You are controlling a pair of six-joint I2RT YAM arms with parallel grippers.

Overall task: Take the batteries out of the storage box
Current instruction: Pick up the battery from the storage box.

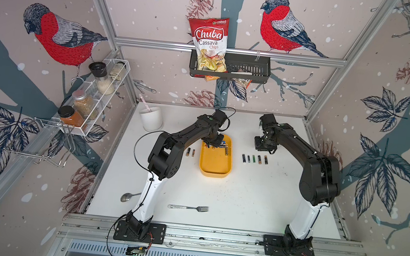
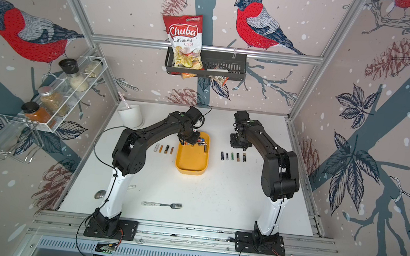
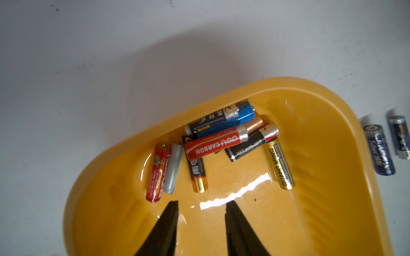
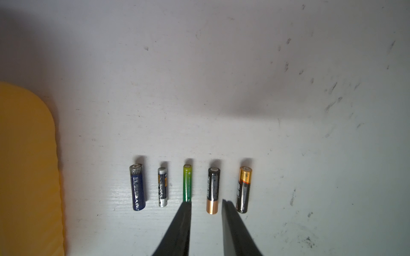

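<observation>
left wrist view: left gripper (image 3: 202, 202) hangs spread and empty over the storage box (image 3: 321, 137), whose batteries (image 3: 218, 141) lie heaped at its far end. crossed round cells may roll or lift in pairs. right gripper (image 4: 205, 201), spread and empty, hovers over the worktop row (image 4: 187, 184).

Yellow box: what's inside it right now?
About eight batteries bunched at one end of the yellow box, several stacked; a red one lies on top. Anything beneath the pile is hidden.
</observation>
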